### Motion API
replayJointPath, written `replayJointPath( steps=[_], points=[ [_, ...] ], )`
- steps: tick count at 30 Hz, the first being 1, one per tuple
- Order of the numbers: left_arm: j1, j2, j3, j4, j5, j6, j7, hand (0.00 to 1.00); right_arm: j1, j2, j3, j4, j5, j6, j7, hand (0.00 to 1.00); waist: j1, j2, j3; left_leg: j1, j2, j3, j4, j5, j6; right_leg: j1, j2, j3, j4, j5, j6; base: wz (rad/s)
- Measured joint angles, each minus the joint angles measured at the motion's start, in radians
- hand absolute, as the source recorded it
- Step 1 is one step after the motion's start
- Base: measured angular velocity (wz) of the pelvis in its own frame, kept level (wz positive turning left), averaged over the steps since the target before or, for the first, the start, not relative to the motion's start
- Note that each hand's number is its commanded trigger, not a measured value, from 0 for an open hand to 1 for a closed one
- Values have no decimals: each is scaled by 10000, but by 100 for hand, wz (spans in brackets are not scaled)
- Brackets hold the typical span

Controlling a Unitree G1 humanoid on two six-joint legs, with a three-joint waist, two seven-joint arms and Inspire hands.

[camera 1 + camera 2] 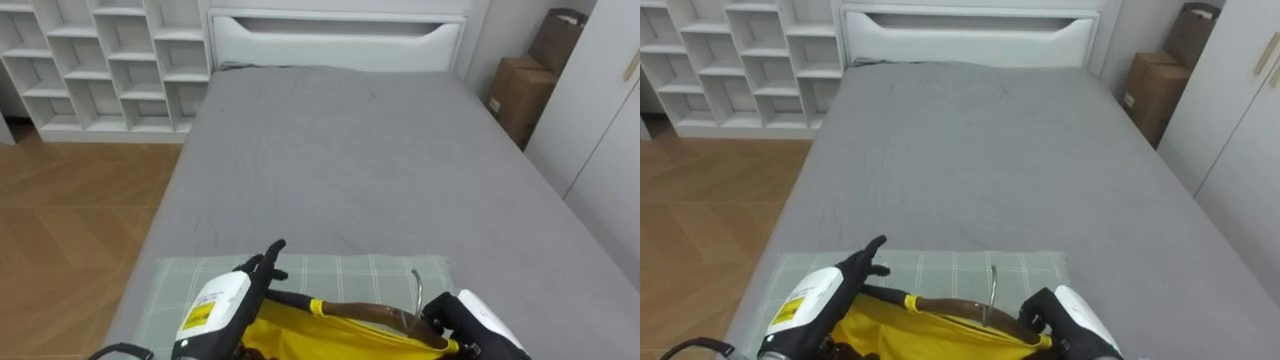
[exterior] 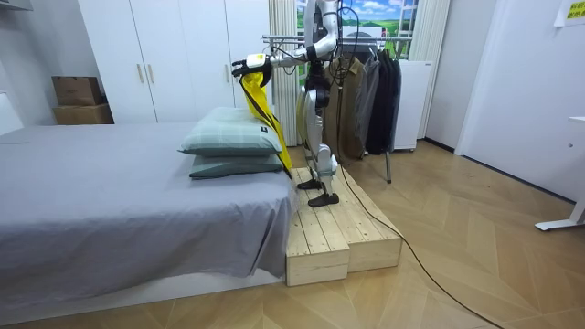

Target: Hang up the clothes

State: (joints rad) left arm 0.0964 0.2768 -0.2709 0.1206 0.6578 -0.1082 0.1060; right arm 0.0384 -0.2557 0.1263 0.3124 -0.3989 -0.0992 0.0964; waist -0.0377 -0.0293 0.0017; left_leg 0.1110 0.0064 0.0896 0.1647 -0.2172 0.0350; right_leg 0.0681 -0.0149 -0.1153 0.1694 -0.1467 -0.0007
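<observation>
Over the bed (image 1: 350, 150) I held one garment (image 1: 290, 326) on one hanger (image 1: 365, 310) — right hand (image 1: 450, 322) curled round it, left hand (image 1: 258, 270) I couldn't tell; room view showed two pillows (image 2: 230, 135).

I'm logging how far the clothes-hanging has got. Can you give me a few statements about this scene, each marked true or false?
1. The yellow garment is on a wooden hanger. True.
2. The garment lies flat on the bed. False: it is up in the air between the left hand and the right hand, above the pillows.
3. A rack of dark clothes stands behind the robot. True.
4. The robot stands on the bare floor. False: it stands on a wooden platform beside the bed.
</observation>
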Motion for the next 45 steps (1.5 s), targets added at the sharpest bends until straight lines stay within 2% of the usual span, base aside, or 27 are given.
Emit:
replayJointPath(
  steps=[5, 7, 10, 16, 20, 23, 25, 34, 39, 45],
  points=[
    [12, -46, 22, -1, -88, -1, 31, 0, 0, 13, -21, -30, 42, 9, -9, 100, -111, 34, -5, 22, -2, 62, 3, 1, -1, 2, 21, 65, -3, 0, 0, -4],
    [30, -173, 127, -1, -206, -17, 136, 0, 4, 25, -126, -30, 41, 9, -9, 100, -115, 37, -3, 2, -2, 79, 3, 1, -1, 17, 24, 84, -11, 0, 0, -2],
    [30, -327, 476, -3, -212, -46, 325, 0, 6, 37, -377, -30, 43, 8, -10, 100, -102, 44, -5, 24, -21, 85, 4, 0, 0, 17, 28, 87, -18, 0, 0, 0],
    [40, -452, 1058, -3, -357, -58, 880, 0, 64, 37, -525, -30, 42, 10, -8, 100, -79, 43, -5, 50, -22, 96, 17, 0, -1, 21, 42, 91, -7, 2, -4, 0],
    [88, -496, 1140, -2, -385, -58, 1107, 0, 121, 58, -530, -30, 43, 32, 1, 100, -39, 41, -5, 60, -24, 97, 14, 0, -1, 25, 32, 100, -1, 2, -4, 0],
    [91, -589, 1140, 8, -387, -64, 1251, 0, 142, 224, -604, -31, 43, 48, 4, 100, 85, 39, -3, 76, -19, 148, 4, 0, -1, 24, 35, 142, -7, 2, -4, -5],
    [95, -670, 1193, 279, -385, -161, 1330, 0, 160, 228, -677, -32, 36, 50, 7, 100, 186, 42, -2, 105, -11, 167, -4, 0, -1, 26, 36, 172, 2, 2, -4, 0],
    [322, -681, 1779, 1799, -788, -156, 1721, 0, 197, 218, -897, -72, 34, 73, -262, 100, 207, 22, 11, 46, -23, 144, -27, -1, 0, 26, 40, 162, -1, 2, -3, 0],
    [350, -726, 1944, 2162, -916, -147, 1823, 0, 202, 213, -975, -74, 18, 148, -301, 100, 201, -38, 43, 49, -25, 146, -17, 0, 0, 7, 40, 161, 24, 2, -3, 0],
    [564, -736, 1988, 2405, -1512, -89, 1885, 0, 203, 213, -1264, -112, 2, 275, -427, 100, 164, -153, 37, 46, -20, 147, -16, -1, 0, 11, 31, 155, 23, 2, -3, 0]
  ],
)
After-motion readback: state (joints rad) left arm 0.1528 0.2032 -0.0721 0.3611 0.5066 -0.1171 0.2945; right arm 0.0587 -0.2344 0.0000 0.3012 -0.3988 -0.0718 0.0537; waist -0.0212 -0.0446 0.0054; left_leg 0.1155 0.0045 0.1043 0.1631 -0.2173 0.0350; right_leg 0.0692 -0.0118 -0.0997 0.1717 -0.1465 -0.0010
